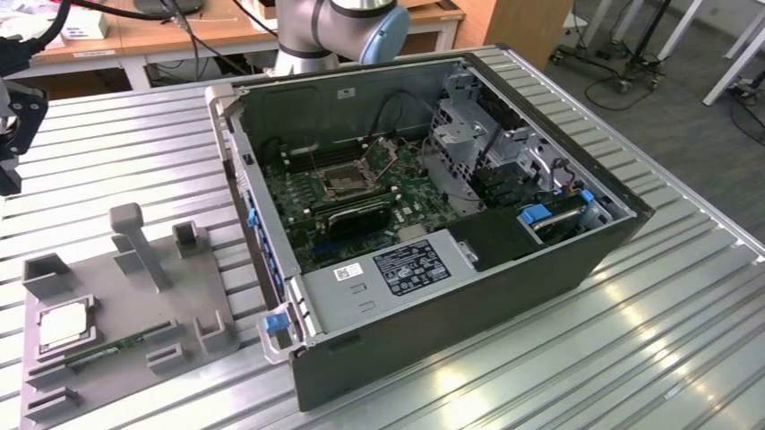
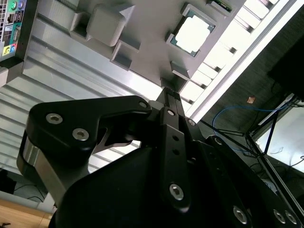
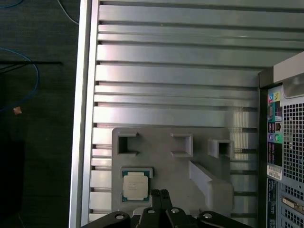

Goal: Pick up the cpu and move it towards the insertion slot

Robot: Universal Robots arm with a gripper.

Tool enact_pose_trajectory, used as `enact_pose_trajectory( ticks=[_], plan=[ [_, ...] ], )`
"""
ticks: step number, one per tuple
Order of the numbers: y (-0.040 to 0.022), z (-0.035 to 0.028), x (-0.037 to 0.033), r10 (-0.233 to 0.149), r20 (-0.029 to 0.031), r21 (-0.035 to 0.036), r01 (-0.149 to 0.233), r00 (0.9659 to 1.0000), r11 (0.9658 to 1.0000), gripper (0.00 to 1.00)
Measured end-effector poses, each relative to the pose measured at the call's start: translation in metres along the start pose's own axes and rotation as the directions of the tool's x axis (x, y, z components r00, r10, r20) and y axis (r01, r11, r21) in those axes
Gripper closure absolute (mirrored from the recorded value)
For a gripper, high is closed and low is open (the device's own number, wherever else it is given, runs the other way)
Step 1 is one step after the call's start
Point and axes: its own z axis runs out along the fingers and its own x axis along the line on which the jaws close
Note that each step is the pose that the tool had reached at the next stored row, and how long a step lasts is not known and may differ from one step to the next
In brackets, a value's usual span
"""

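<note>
The cpu (image 1: 63,324) lies flat in a square recess of the grey fixture (image 1: 179,296), at the exterior view's lower left. Its silvery top also shows in both wrist views (image 2: 194,33) (image 3: 135,185). My gripper (image 1: 10,175) hangs well above the table at the exterior view's left edge, apart from the cpu. Its black fingertips (image 3: 159,194) (image 2: 167,92) are pressed together with nothing between them. The insertion slot (image 1: 347,182), a shiny metal frame with a dark centre, sits on the green board inside the open computer case (image 1: 574,260).
A narrow green memory stick (image 1: 120,348) lies in the fixture beside the cpu, and grey posts (image 1: 138,246) rise from it. The case stands on a slatted metal table (image 1: 669,358). The table's edge and the dark floor (image 3: 38,118) lie just beyond the fixture.
</note>
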Motion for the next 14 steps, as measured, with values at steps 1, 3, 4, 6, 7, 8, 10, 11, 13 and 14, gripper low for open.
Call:
enact_pose_trajectory(
  ticks=[1, 3, 4, 6, 7, 8, 10, 11, 13, 14],
  plan=[
    [-0.0008, 0.0, 0.0008, 0.0, -0.0001, 0.0001, 0.0, 1.0, 1.0, 0.89],
    [-0.0024, 0.0002, 0.0024, 0.0, 0.0, 0.0, 0.0, 1.0, 1.0, 0.89],
    [-0.0031, 0.0003, 0.0032, 0.0, -0.0001, 0.0001, 0.0, 1.0, 1.0, 0.89],
    [-0.0046, 0.0004, 0.0049, 0.0, -0.0002, 0.0001, 0.0, 1.0, 1.0, 0.89],
    [-0.0054, 0.0005, 0.0057, 0.0, -0.0001, 0.0001, 0.0, 1.0, 1.0, 0.89],
    [-0.006, 0.0006, 0.0064, 0.0, -0.0002, 0.0001, 0.0, 1.0, 1.0, 0.89],
    [-0.0068, 0.0007, 0.0075, 0.0, -0.0001, 0.0001, 0.0, 1.0, 1.0, 0.89],
    [-0.007, 0.0008, 0.0078, 0.0, -0.0001, 0.0001, 0.0, 1.0, 1.0, 0.89],
    [-0.0071, 0.0008, 0.0081, 0.0, -0.0001, 0.0002, 0.0, 1.0, 1.0, 0.89],
    [-0.0071, 0.0009, 0.0083, 0.0, 0.0, 0.0001, 0.0, 1.0, 1.0, 0.89]
  ],
)
